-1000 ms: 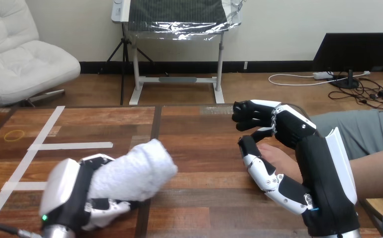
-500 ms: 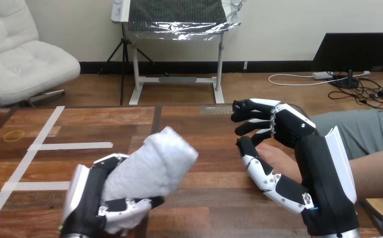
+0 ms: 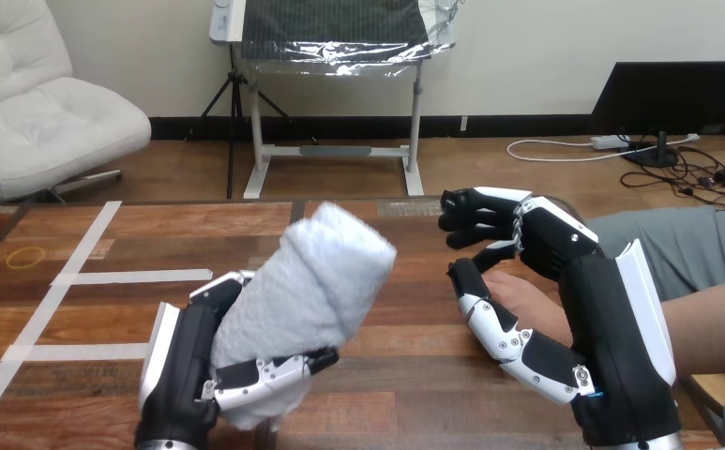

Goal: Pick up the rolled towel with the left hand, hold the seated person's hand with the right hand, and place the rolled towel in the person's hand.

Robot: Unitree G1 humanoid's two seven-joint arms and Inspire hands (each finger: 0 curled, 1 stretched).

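Wooden table (image 3: 415,375) boards, crossed by white tape lines (image 3: 133,276), run under everything in the head view, and the person's hand (image 3: 518,295) serves as the marker for the rest.

That hand lies low over the table with the robot's right hand (image 3: 551,244) open and empty above it. The right hand's fingers curl over the far side and its thumb comes round the near side, but the person's hand lies below them, not held. This pose looks the same as a second ago.

The change is on the other side. The rolled towel (image 3: 316,281) is clasped in the left hand (image 3: 189,375), with the fingers closed round its lower end and the roll standing tilted, its upper end leaning toward the person's hand. A second ago the roll lay lower and farther from the person's hand. It has since risen and swung closer, though a clear strip of table still separates the two.

Pick-up therefore looks done, the hold does not, and the carry across is under way. What remains, by my reading, is to take hold of the person's hand, bring the roll over it and let go. The right hand's arched fingers may crowd that approach.
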